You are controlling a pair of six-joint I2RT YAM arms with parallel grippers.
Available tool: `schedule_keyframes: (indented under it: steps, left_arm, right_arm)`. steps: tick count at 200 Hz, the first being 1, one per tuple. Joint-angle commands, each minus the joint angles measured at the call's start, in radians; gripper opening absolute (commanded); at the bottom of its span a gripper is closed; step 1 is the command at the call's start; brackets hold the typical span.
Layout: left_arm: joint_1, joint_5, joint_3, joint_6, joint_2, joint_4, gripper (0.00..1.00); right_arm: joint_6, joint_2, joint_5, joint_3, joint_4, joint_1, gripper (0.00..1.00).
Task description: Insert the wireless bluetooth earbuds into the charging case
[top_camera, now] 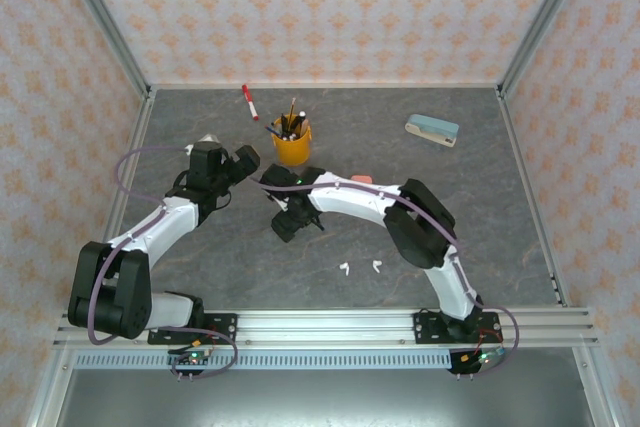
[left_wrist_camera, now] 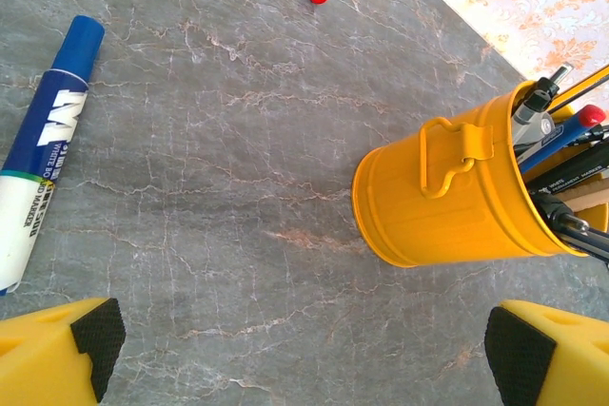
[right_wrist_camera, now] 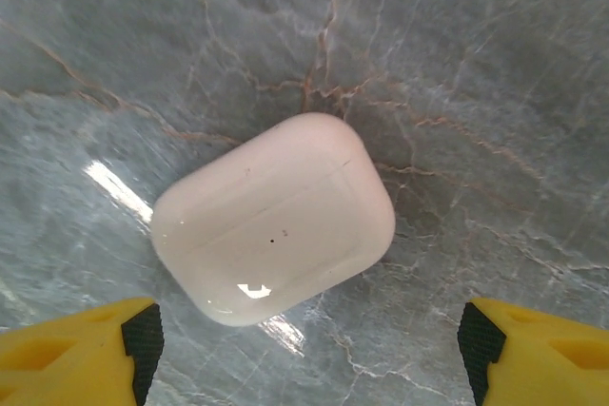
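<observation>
Well, the right claw hangs open over the charging case. The case lies shut and flat on the table between the two fingers, touching neither. Seen from above, that claw sits just on the near side of the yellow cup. Two white earbuds lie loose on the table, nearer than the cup and a little to its right, apart from the claw. The left claw, spread wide and empty, hovers just left of the cup, with a blue marker farther left.
</observation>
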Motion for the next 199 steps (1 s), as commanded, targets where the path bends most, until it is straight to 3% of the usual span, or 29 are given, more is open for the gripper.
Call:
schedule_keyframes:
  steps: [1, 127, 180, 199]
  left_arm:
    - [0.009, 0.011, 0.028, 0.007, -0.016, -0.012, 1.0]
    - [0.01, 0.034, 0.025, -0.016, -0.009, 0.011, 1.0]
    - [0.01, 0.041, 0.022, -0.021, -0.013, 0.012, 1.0]
    - [0.01, 0.046, 0.022, -0.024, -0.012, 0.015, 1.0]
  right_arm:
    - [-0.07, 0.022, 0.028, 0.072, -0.047, 0.004, 0.83]
    - [0.012, 0.122, 0.02, 0.117, -0.017, -0.01, 0.76]
    - [0.281, 0.072, 0.051, 0.037, 0.007, -0.009, 0.6]
    - [0.415, 0.026, 0.078, -0.021, 0.026, -0.01, 0.59]
